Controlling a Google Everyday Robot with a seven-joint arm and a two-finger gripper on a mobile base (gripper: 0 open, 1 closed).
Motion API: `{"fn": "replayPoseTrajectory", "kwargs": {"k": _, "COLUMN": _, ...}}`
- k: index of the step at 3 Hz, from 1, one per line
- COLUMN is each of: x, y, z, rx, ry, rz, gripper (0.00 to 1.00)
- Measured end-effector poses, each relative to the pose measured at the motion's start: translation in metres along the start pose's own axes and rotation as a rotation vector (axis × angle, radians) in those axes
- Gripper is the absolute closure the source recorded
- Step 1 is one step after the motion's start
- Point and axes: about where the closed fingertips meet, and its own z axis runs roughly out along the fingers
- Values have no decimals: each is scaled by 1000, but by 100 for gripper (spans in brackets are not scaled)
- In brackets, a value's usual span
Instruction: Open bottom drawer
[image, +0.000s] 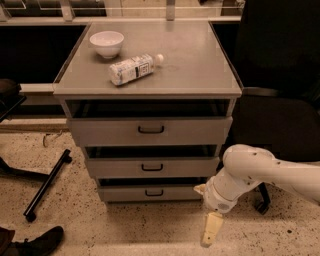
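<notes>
The gripper hangs at the lower right, holding nothing. I cannot tell how open it is. The bottom drawer has its handle up and left of it.

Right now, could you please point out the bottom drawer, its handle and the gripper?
bottom drawer (122, 194): camera view, left part of its grey front.
handle (154, 192): camera view, middle of the black loop.
gripper (212, 230): camera view, cream tip, below and to the right of the drawer.
</notes>
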Motion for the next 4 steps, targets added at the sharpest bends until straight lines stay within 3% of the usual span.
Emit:
{"fn": "replayPoseTrajectory", "kwargs": {"k": 1, "x": 0, "y": -1, "z": 8, "rx": -8, "ry": -9, "rz": -10, "gripper": 0}}
{"fn": "replayPoseTrajectory", "kwargs": {"k": 2, "x": -10, "y": -22, "z": 47, "rx": 0, "ry": -81, "rz": -83, "gripper": 0}}
{"fn": "replayPoseTrajectory", "kwargs": {"k": 3, "x": -21, "y": -46, "z": 114, "rx": 3, "ry": -171, "rz": -155, "gripper": 0}}
{"fn": "replayPoseTrajectory", "kwargs": {"k": 4, "x": -19, "y": -50, "z": 187, "rx": -74, "ry": -226, "rz": -144, "gripper": 0}}
